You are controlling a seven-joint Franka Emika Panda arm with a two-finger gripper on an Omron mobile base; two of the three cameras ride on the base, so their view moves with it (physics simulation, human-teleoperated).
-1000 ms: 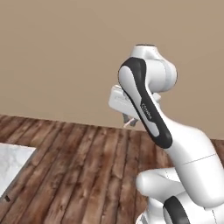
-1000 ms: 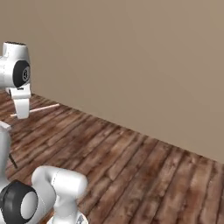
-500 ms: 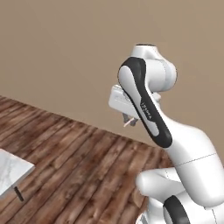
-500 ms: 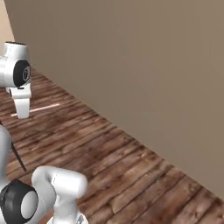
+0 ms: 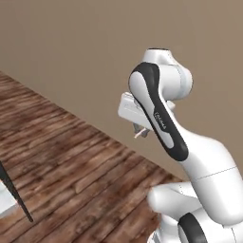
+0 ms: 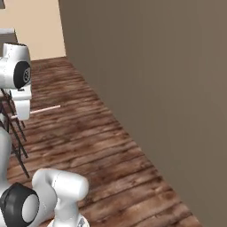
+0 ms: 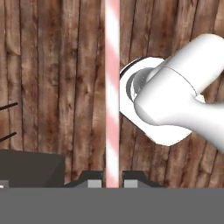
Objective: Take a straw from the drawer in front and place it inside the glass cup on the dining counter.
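The tool [image 7: 112, 178] is clamping the straw [image 7: 112, 92] between its two dark finger tips, the jaws standing narrow with only the thin stick between them. In the hand view the straw is running as a pink-and-white striped line from the finger tips straight up to the top edge, over a wooden plank floor [image 7: 57, 78].

In the right base view the straw [image 6: 46, 108] is sticking out sideways to the right from the tool at the left edge, lying roughly level above the floor [image 6: 102, 146], with a brown wall [image 6: 159, 80] rising at the right. Thin black legs [image 6: 17, 142] are standing on the floor at the near left.

In the left base view a short pale end of the straw [image 5: 141, 134] is showing just below the white hand, in front of the wall.
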